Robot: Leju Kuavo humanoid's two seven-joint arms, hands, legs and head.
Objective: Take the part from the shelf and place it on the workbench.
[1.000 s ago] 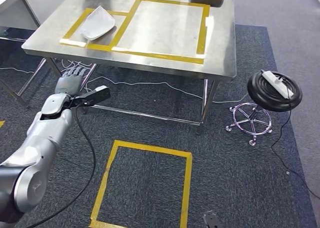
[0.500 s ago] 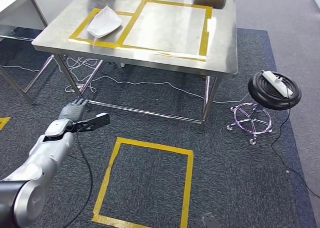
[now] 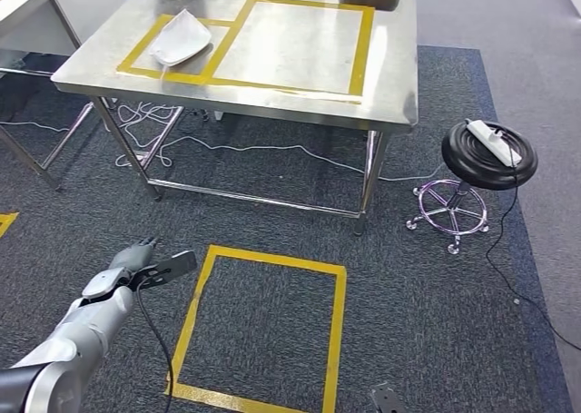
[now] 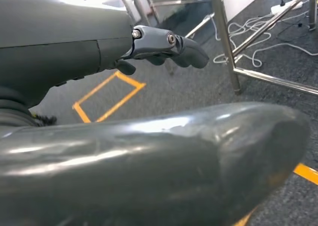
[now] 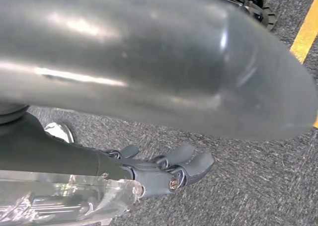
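Left hand (image 3: 133, 254) drops lower than 1 s ago, fingers loose, holding nothing. Right hand (image 5: 165, 169) seemingly empty too. Part (image 3: 180, 38) rests on workbench (image 3: 390, 77): placement likely done.

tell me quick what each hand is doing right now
Left hand: open, holding nothing.
Right hand: fingers loosely extended, holding nothing.

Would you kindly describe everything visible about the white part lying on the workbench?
The white part is a shallow, curved, shell-like piece, seemingly moulded plastic, wide at one end and tapering toward the other. It lies flat inside the smaller yellow-taped rectangle at the left end of the steel workbench, resting on the metal top. Nothing else touches it.
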